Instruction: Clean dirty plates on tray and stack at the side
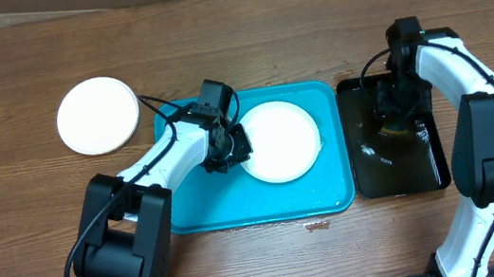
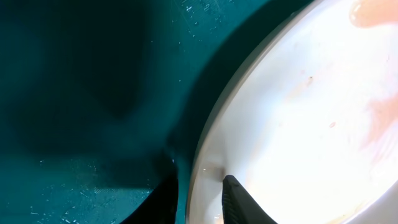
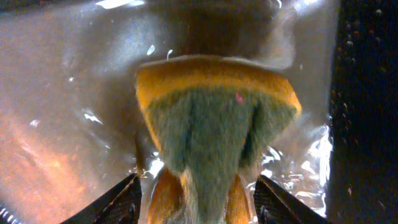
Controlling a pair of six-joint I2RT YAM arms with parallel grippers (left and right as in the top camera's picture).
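Note:
A white plate (image 1: 278,141) lies in the turquoise tray (image 1: 201,211). My left gripper (image 1: 238,148) is slightly open over its left rim. In the left wrist view one finger sits inside the plate (image 2: 298,124) and the other outside over the tray floor (image 2: 74,93), the gripper (image 2: 200,190) straddling the rim. Pale orange smears (image 2: 373,12) show on the plate. My right gripper (image 1: 394,108) hangs open over the black tray. In the right wrist view its fingers (image 3: 196,208) flank a yellow-and-green sponge (image 3: 214,118) without touching it.
A second white plate (image 1: 98,115) rests on the wooden table, left of the turquoise tray. The black tray (image 1: 423,168) stands right of the turquoise tray and holds shiny liquid (image 3: 56,93). The third plate is out of view.

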